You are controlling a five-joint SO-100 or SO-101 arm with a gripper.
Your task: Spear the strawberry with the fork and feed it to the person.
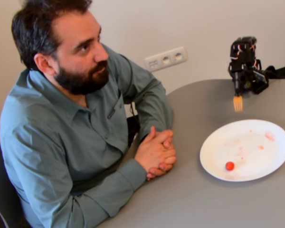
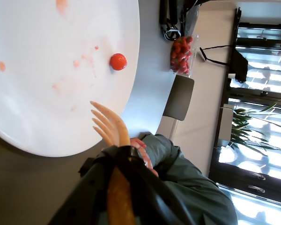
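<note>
A white plate lay on the grey worktop at the lower right of the fixed view. It held one small red strawberry near its lower left rim, with faint pink juice smears spread over the rest of its face. In my wrist view the plate filled the upper left, and the strawberry sat close to its right edge. At the top of that view, right of centre, a clear punnet of strawberries rested on the worktop's far edge, beside a chair back.

My pincer hung at the upper right of the fixed view, above the worktop and beyond the plate's far rim, gripping the fork, whose pale orange tines pointed down. The strawberry lay well apart from it, lower in the frame on the near side of the plate. In my wrist view the fork rose from the bottom centre, its tines over the plate's rim and aimed toward the strawberry, with a clear gap between them.

The man sat at the left of the fixed view in a grey-green shirt, his hands clasped on the worktop, his face turned toward my arm.
</note>
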